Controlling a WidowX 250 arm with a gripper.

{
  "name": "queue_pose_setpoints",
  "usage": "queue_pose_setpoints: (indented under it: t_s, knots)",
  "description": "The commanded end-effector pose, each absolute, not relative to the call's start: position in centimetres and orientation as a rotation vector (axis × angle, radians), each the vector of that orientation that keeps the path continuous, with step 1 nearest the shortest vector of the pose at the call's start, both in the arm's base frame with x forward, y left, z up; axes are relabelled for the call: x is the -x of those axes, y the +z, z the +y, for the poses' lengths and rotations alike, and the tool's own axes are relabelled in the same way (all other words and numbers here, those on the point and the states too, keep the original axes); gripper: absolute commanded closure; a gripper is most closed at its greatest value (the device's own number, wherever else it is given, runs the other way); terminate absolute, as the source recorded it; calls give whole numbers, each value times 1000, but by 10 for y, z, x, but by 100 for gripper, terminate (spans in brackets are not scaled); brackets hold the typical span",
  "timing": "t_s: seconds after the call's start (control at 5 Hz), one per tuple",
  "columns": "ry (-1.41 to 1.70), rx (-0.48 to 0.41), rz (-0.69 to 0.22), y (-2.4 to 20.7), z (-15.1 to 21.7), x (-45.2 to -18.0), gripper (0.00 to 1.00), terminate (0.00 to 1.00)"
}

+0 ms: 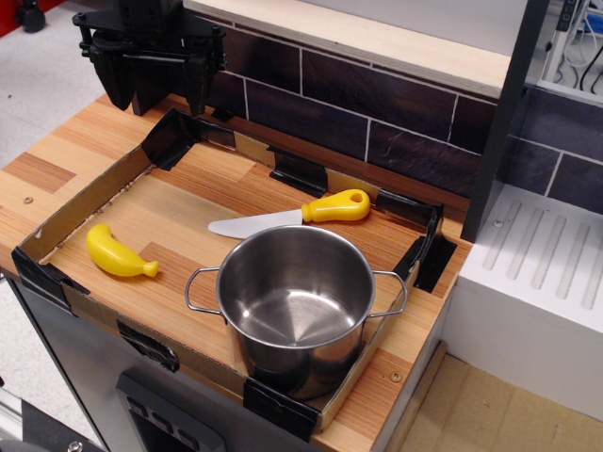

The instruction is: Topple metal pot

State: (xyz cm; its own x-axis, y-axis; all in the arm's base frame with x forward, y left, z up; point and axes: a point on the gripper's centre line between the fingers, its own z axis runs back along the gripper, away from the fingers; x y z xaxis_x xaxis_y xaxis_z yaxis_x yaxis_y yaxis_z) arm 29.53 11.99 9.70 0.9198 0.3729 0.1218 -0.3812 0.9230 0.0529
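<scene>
The metal pot [297, 306] stands upright at the front right of the cardboard tray [104, 184]. It is shiny steel with a thin wire loop handle on each side, and it is empty inside. My gripper [155, 89] is black and hangs at the far left corner, above the tray's back edge and well away from the pot. Its two fingers [195, 83] point down with a gap between them, and nothing is held.
A yellow toy banana [118, 252] lies at the tray's left. A toy knife [301, 215] with a yellow handle lies just behind the pot. A dark tiled wall [377, 104] runs along the back. A white ribbed drainboard [542, 254] stands at the right.
</scene>
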Motion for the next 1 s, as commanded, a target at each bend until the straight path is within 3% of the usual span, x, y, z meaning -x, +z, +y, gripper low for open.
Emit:
queue_pose_setpoints:
  t_s: [0.0, 0.2, 0.6, 0.8]
  knots:
    - [388, -76, -110, 97, 120, -295, 0, 0]
    - [281, -53, -157, 107, 111, -293, 0, 0]
    - [-82, 150, -160, 133, 93, -274, 0, 0]
    - [-257, 128, -107, 134, 74, -257, 0, 0]
